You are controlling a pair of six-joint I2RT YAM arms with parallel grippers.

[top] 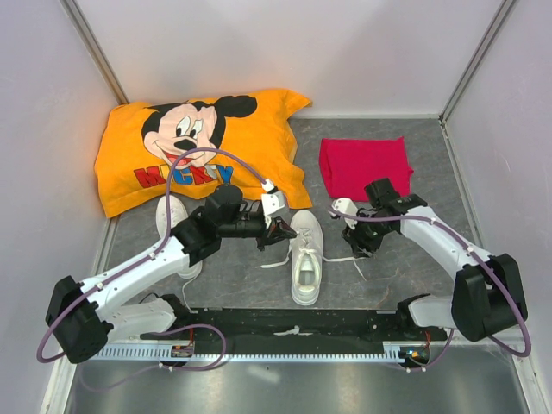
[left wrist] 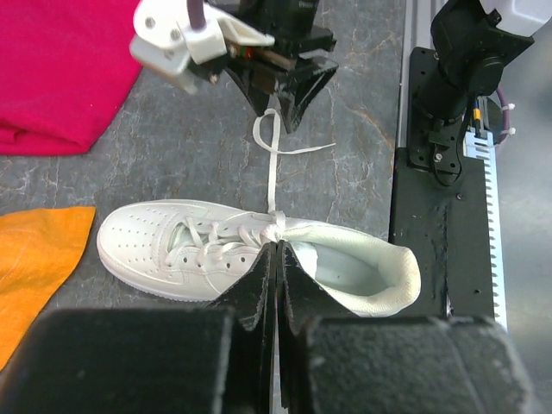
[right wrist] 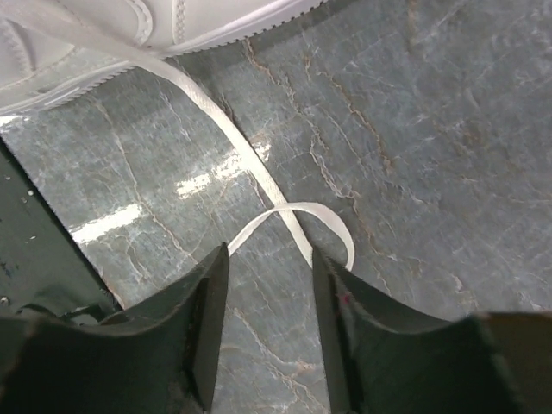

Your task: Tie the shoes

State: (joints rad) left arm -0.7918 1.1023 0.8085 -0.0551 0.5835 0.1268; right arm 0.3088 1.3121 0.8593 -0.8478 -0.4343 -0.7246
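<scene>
One white sneaker [top: 306, 259] lies in the middle of the table with its toe toward the back. The other sneaker [top: 171, 216] lies to the left, partly hidden under my left arm. My left gripper [top: 280, 231] is shut at the laced throat of the middle sneaker [left wrist: 172, 246], and its jaws [left wrist: 278, 246] pinch a white lace beside the knot. A second lace [left wrist: 272, 172] runs from the knot across the table to a small loop [right wrist: 332, 224]. My right gripper [right wrist: 269, 259] is open just above the table, with the loop right in front of its fingertips. It also shows in the top view [top: 355, 241].
An orange Mickey Mouse pillow [top: 198, 147] lies at the back left and a folded red cloth [top: 362, 164] at the back right. The black base rail [top: 302, 323] runs along the near edge. White walls enclose the table on three sides.
</scene>
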